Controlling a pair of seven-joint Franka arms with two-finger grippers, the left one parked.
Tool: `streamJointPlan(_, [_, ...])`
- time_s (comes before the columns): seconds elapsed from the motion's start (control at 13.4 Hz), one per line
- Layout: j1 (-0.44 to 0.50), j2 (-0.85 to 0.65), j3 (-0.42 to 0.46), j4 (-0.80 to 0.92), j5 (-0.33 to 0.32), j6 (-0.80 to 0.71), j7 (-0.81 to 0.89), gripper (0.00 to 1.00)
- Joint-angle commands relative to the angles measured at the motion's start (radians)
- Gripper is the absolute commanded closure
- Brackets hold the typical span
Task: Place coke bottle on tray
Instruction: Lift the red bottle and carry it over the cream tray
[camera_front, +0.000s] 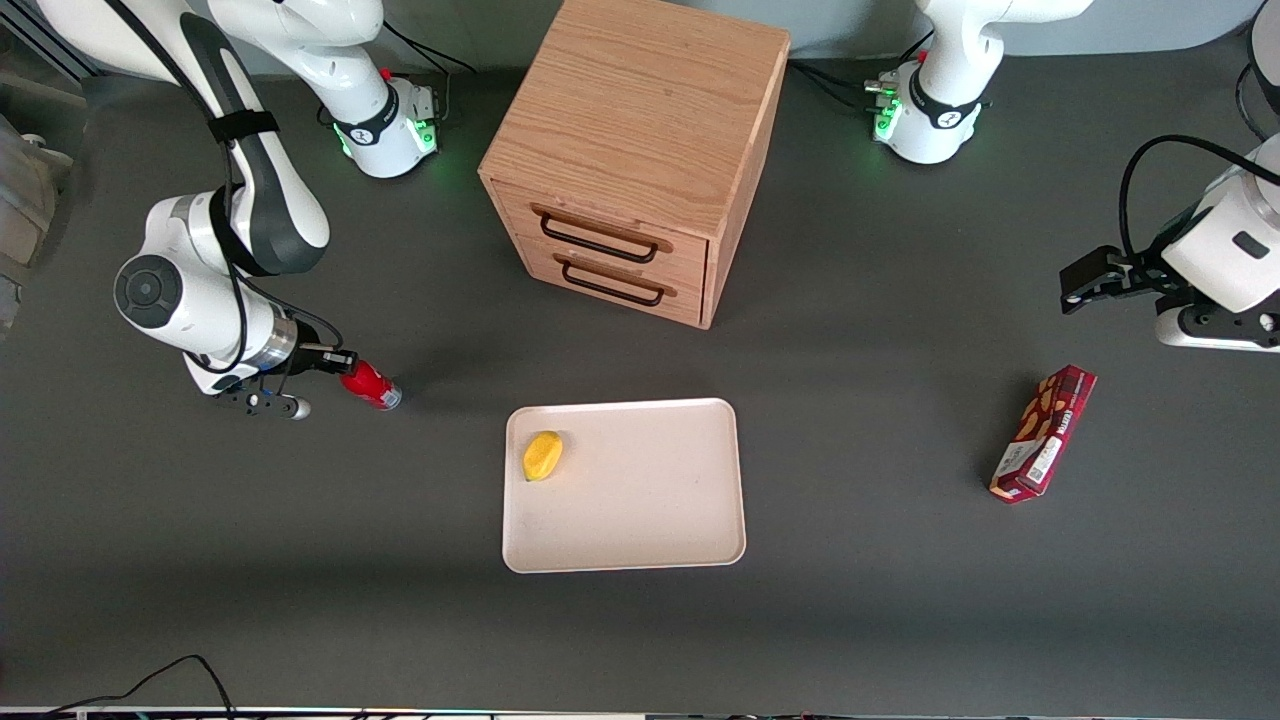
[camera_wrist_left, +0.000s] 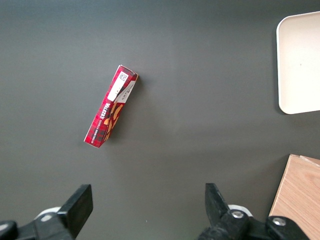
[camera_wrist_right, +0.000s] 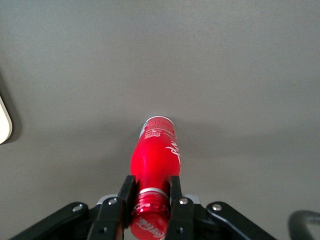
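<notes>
The coke bottle (camera_front: 372, 385) is small and bright red and hangs above the dark table, toward the working arm's end, beside the tray. My right gripper (camera_front: 345, 372) is shut on the bottle's neck and cap. In the right wrist view the two black fingers (camera_wrist_right: 126, 194) press against the neck of the bottle (camera_wrist_right: 156, 155), with the gripper (camera_wrist_right: 151, 192) at its cap end and its base pointing away. The cream tray (camera_front: 640, 500) lies in the middle of the table, apart from the bottle. Its corner shows in the right wrist view (camera_wrist_right: 4, 125).
A yellow lemon-like object (camera_front: 543, 455) lies on the tray near the corner closest to the bottle. A wooden two-drawer cabinet (camera_front: 630, 150) stands farther from the front camera than the tray. A dark red snack box (camera_front: 1043, 432) lies toward the parked arm's end.
</notes>
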Motion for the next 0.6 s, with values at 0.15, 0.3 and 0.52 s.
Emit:
streamJointPlan(0.15, [0.002, -0.033, 0.045, 0.213, 0.016, -0.199, 0.01, 1.0])
streamJointPlan(0.3, [0.017, -0.013, 0.063, 0.413, 0.016, -0.333, 0.035, 1.0])
streamJointPlan(0.52, [0.126, 0.095, 0.062, 0.696, -0.003, -0.465, 0.122, 1.0])
